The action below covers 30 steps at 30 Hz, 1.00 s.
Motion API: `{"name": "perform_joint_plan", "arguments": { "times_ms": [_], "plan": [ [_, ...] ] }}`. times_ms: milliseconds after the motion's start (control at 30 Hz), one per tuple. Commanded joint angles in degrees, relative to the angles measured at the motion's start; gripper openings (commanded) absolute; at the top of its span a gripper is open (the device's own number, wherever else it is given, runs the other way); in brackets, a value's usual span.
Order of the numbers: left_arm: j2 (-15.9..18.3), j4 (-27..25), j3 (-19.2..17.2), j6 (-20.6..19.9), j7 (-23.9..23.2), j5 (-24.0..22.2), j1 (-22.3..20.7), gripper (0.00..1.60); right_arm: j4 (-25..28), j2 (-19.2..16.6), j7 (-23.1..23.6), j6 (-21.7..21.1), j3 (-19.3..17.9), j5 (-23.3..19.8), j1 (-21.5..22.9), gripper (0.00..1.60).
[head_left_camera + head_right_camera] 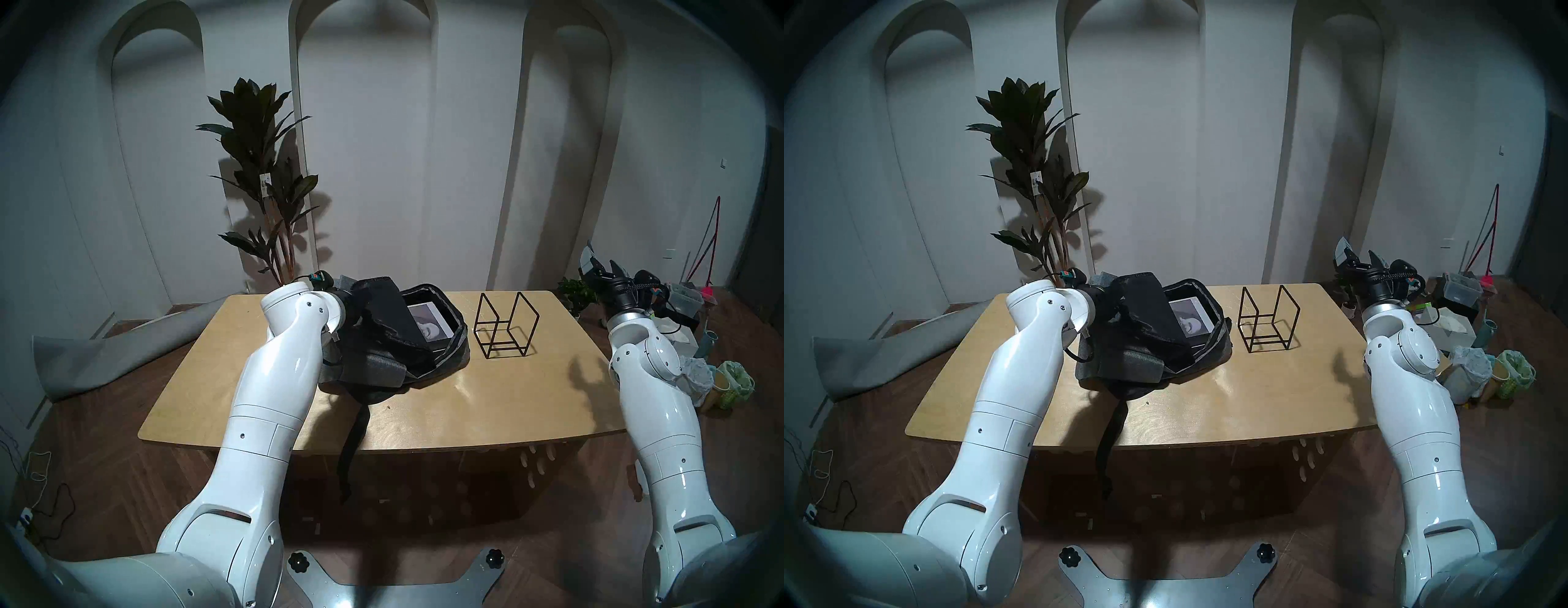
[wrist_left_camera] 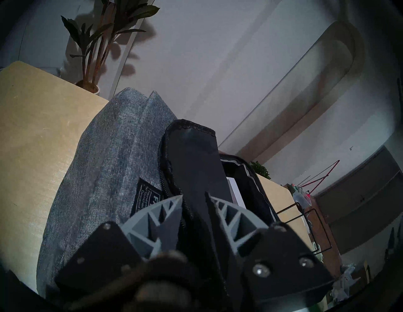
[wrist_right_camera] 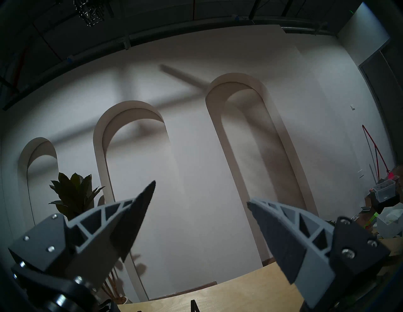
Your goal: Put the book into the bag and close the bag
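Where flap [image 1: 384, 310] hides book [image 1: 428, 325]: stand [image 1: 505, 327] nr bag [image 1: 454, 352].

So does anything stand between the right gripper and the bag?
Yes: the black wire stand sits on the table just right of the bag, in the line from the open right gripper, which is raised past the table's right edge. A high approach would probably clear it.

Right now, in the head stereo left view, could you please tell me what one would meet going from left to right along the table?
The left arm's wrist → the bag with the book showing in its open mouth → the black wire-frame stand → the right claw, raised past the table's right end.
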<state>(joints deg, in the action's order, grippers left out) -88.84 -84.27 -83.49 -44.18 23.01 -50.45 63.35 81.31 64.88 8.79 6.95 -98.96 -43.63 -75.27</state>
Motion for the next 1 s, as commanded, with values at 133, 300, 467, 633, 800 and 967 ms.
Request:
{"name": "perform_joint_plan", "arguments": {
  "times_ms": [133,300,467,633,800,967],
  "plan": [
    [1.2,-3.0,1.2,-4.9,3.4,1.1,-1.7,0.84,0.1,-0.3,0.5,0.7,-0.2,-0.2,1.4,1.60],
    [2.9,-2.7,3.2,-6.4,5.1,3.3,-2.6,0.87,-0.1,-0.2,0.7,0.8,-0.2,-0.3,1.6,1.60],
    [3.6,-2.8,3.8,-7.7,6.0,4.1,-3.6,0.96,0.1,-0.2,0.8,0.8,-0.2,-0.4,1.6,1.60],
    [3.6,-2.2,3.5,-9.0,6.2,3.6,-4.2,0.93,0.3,-0.2,0.9,0.9,-0.3,-0.7,1.5,1.60],
    [3.6,-2.1,3.4,-9.4,5.6,3.1,-4.4,0.82,0.6,-0.2,0.8,0.9,-0.3,-0.8,1.5,1.60],
    [3.7,-1.6,3.8,-9.3,4.6,3.2,-4.5,0.71,0.6,-0.2,0.6,0.8,-0.4,-1.0,1.5,1.60]
  ]
}}
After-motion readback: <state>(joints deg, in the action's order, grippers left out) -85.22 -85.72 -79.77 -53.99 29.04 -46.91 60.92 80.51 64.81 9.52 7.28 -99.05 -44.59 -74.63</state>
